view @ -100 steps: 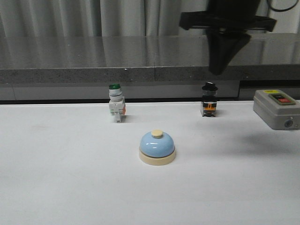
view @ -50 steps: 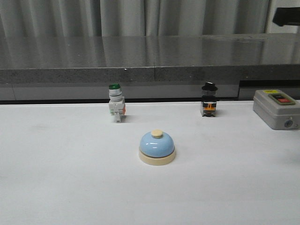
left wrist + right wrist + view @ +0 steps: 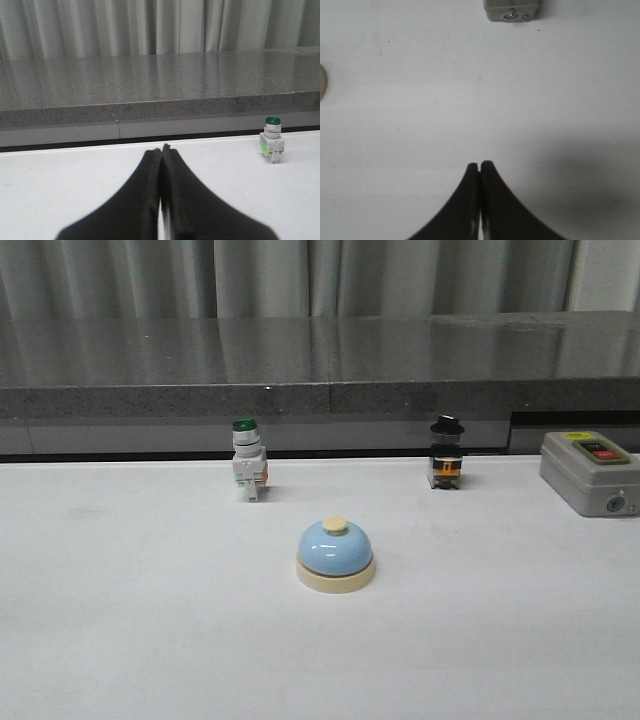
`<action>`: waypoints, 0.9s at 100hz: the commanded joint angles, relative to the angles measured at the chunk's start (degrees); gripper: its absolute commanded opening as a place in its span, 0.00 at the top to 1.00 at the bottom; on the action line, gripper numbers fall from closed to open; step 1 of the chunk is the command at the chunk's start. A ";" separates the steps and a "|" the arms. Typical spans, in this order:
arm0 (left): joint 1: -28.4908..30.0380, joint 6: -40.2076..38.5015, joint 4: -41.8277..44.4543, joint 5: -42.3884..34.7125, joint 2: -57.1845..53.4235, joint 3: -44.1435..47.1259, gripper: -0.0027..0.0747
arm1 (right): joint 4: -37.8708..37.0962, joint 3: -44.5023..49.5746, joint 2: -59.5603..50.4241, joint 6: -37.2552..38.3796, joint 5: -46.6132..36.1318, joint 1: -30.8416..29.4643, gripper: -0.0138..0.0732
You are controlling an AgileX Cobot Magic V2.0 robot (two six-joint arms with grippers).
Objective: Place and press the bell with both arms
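On the white table [image 3: 120, 640], the bell [image 3: 335, 554] appears light, rigid and slick-domed, best gripped at its cream base; left gripper [image 3: 161, 150] and right gripper [image 3: 479, 165] are both closed and empty.

Small light-blue dome desk bell [image 3: 335, 553] with cream round base and cream button on top: upright on the white counter [image 3: 130, 620], just below centre of the front frame. Nothing touches it. In the right wrist view only a cream sliver of its base [image 3: 322, 82] shows at the left edge.
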 commanded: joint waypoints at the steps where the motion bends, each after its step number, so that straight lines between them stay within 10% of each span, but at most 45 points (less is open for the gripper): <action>1: -0.02 -0.40 -0.50 -5.10 -1.80 2.50 0.99 | 0.74 1.92 -7.30 -0.03 -5.13 -0.44 0.91; 90: -0.02 -0.40 -0.50 -5.10 -1.69 2.50 0.99 | -5.09 28.99 -59.87 1.41 -20.87 -0.39 0.91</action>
